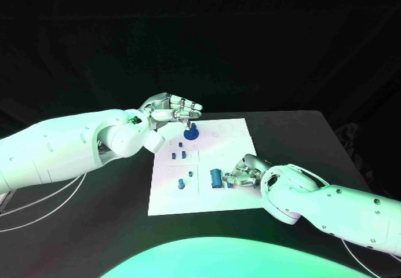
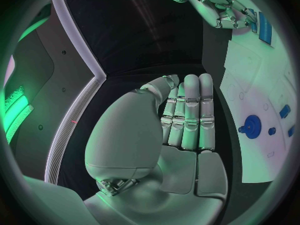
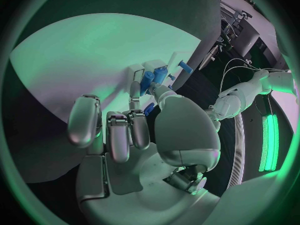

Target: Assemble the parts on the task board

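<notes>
Our right hand (image 1: 240,172) is over the near right part of the task board (image 1: 230,197), fingers curled near a blue cylinder part (image 1: 217,178). We cannot tell for sure whether they touch it or whether it is grasped; we judge the hand is there to seat or lift this piece. Our left hand (image 1: 171,109) hovers high up near the board's far side, fingers straight and together in its wrist view, holding nothing. It hangs well above and to one side of a round blue gear-like part (image 1: 190,134) standing on the board, probably ready to steady or press it. Between the two hands, smaller blue parts (image 1: 178,154) lie along the board's left side, one more (image 1: 181,184) nearer to us. The black counter (image 1: 309,139) surrounds the board. Nothing blocks either hand, though the small pieces lie close to the cylinder's path.
</notes>
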You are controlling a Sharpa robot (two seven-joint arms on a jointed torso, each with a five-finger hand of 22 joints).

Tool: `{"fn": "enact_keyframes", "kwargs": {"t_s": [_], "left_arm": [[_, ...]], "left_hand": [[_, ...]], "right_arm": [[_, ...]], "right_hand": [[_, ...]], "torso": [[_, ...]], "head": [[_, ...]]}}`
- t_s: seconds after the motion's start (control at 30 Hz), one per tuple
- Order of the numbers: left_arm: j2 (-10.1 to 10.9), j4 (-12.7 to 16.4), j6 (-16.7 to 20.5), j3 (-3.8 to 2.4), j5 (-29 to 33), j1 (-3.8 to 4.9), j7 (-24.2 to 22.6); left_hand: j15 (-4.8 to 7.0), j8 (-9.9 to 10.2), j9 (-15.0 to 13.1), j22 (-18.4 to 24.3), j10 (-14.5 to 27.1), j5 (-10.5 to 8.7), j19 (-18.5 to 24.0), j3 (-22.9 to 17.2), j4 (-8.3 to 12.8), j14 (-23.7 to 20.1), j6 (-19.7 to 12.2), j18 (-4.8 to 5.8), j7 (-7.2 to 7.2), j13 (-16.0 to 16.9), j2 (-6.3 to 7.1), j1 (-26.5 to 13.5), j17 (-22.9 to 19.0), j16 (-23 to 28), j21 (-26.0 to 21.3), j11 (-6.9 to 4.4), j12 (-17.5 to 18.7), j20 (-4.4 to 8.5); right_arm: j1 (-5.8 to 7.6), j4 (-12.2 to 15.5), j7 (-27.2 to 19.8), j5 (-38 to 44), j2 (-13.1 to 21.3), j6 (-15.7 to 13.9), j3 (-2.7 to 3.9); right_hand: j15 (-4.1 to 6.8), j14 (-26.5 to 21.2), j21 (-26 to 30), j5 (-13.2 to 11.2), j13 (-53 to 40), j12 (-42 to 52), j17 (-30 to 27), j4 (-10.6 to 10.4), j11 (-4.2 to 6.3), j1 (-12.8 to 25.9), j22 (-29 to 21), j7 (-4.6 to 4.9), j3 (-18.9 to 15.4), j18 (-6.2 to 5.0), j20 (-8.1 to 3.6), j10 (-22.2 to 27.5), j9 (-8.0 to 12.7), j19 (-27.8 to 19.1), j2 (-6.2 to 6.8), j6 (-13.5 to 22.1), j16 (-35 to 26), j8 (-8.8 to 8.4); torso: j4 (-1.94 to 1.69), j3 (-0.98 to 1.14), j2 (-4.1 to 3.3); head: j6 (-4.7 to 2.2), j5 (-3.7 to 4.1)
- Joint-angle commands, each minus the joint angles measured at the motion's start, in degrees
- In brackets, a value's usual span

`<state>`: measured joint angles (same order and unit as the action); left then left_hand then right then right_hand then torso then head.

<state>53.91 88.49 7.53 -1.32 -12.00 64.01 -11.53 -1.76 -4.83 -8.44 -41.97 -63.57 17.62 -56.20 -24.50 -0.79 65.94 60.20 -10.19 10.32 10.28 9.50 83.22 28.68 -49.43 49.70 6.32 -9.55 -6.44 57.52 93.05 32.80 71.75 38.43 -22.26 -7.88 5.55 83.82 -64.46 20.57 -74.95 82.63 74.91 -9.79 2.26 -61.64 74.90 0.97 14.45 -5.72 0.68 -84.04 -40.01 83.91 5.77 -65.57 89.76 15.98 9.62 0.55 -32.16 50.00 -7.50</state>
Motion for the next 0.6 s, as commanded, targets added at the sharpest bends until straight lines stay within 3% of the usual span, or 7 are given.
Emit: {"fn": "enact_keyframes", "kwargs": {"t_s": [0.03, 0.23, 0.6], "left_arm": [[-0.1, 0.1, -1.0, -0.04, 0.2, 0.05, -0.1], [-0.1, 0.1, -1.0, -0.04, 0.2, 0.05, -0.1], [0.0, 0.0, -1.0, -0.03, 0.2, 0.05, -0.1]], "left_hand": [[0.12, 0.1, 0.1, 0.1, 0.5, 0.19, 0.3, 0.4, 0.0, -0.4, -0.5, -0.40, 0.02, 0.1, -0.67, -0.1, -0.1, 0.2, -0.2, 0.10, -0.3, -0.12], [0.12, 0.1, 0.1, 0.1, 0.5, 0.19, 0.3, 0.4, 0.0, -0.4, -0.5, -0.40, 0.02, 0.1, -0.67, -0.1, -0.1, 0.2, -0.2, 0.10, -0.3, -0.12], [0.12, 0.1, 0.1, 0.1, 0.5, 0.19, 0.3, 0.4, 0.1, -0.4, -0.5, -0.41, 0.02, 0.1, -0.69, -0.1, -0.1, 0.2, -0.3, 0.10, -0.3, -0.13]], "right_arm": [[-0.08, -0.1, -0.6, 0.9, 0.0, 0.8, -0.03], [-0.08, -0.2, -0.7, 1.5, 0.2, 0.3, -0.03], [-0.08, 0.4, -0.6, 3.1, 1.5, 0.5, -0.03]], "right_hand": [[0.28, 6.2, 0.3, -2.3, -10.6, 0.1, 15.1, -0.6, 0.30, 1.1, 2.2, 0.39, -1.5, 1.02, -0.23, -2.9, 0.0, 0.3, 0.34, 0.3, 0.2, 0.08], [0.21, 6.2, 0.6, -4.4, -10.5, 0.0, 15.1, -1.3, 0.22, 1.5, 2.2, 0.46, -3.4, 0.99, -0.19, -2.8, -0.2, 0.3, 0.19, 0.5, 0.2, 0.27], [0.30, 6.2, 0.5, -3.1, -10.6, 0.1, 15.1, -0.4, 0.34, -0.8, 2.4, 0.28, -4.2, 1.01, -0.22, -2.9, -0.4, 0.4, -0.68, 0.8, 0.2, 0.49]], "torso": [[0.02, 0.00, -0.01], [0.01, 0.00, 0.00], [0.05, 0.01, 0.01]], "head": [[0.00, -0.02], [0.00, 0.06], [0.00, 0.27]]}}
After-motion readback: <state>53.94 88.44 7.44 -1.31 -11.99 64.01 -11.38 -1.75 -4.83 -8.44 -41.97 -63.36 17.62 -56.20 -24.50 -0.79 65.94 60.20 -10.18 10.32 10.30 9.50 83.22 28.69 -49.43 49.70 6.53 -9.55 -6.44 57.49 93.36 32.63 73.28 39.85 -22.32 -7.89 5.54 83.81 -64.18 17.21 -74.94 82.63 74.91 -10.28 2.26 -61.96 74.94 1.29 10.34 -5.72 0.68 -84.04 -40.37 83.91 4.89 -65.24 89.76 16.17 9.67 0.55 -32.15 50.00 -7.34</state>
